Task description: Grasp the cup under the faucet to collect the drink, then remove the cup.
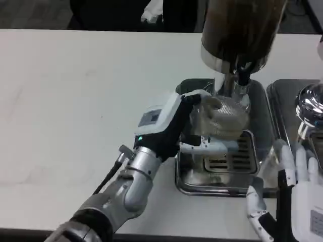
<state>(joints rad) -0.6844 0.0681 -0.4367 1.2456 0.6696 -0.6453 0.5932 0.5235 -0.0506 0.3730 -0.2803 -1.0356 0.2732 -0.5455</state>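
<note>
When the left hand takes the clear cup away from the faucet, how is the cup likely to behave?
The cup looks thin, clear and ribbed, so it probably flexes if the left hand squeezes hard. It seems light, so it may tip easily on the slotted drip tray. The ribs likely reduce slipping.

Even overhead light washes the white desk (75, 101) pale; the picture is soft and slightly blurred, with glare on the metal drip tray (217, 184).
</note>
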